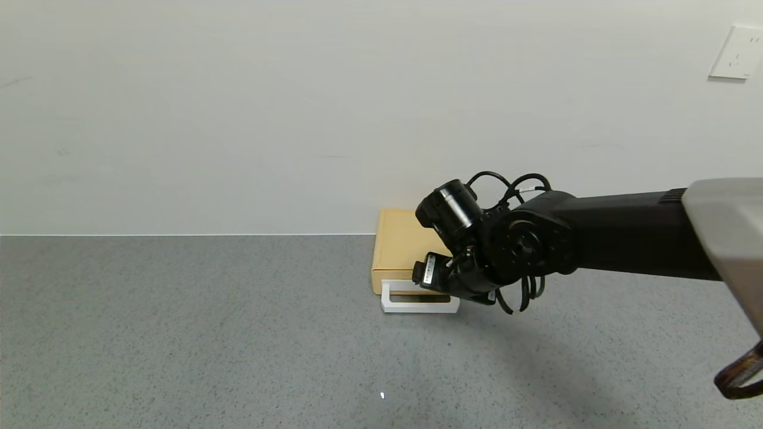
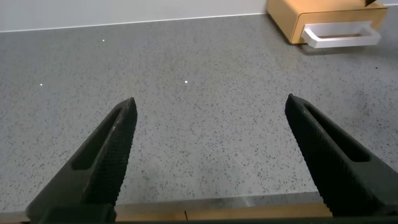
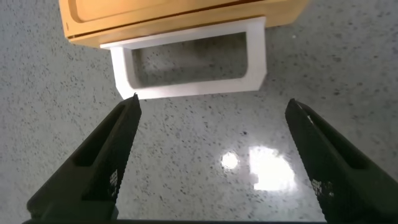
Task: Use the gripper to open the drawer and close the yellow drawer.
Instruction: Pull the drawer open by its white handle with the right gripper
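The yellow drawer point(image 1: 400, 250) sits in its casing against the back wall, pushed in, with its white loop handle point(image 1: 419, 302) at the front. My right arm's wrist point(image 1: 477, 250) hangs over the drawer's front right corner and hides the claw from the head view. In the right wrist view the right gripper point(image 3: 211, 106) is open and empty, its fingertips point(image 3: 127, 115) just short of the handle point(image 3: 189, 87), with the drawer front point(image 3: 180, 15) behind it. My left gripper point(image 2: 210, 106) is open and empty, well above the table, far from the drawer point(image 2: 292, 18).
The grey speckled table point(image 1: 208, 333) spreads to the left of and in front of the drawer. The white wall point(image 1: 298, 119) stands right behind it, with a socket point(image 1: 736, 53) at the upper right. The table's wooden front edge point(image 2: 217, 211) lies below the left gripper.
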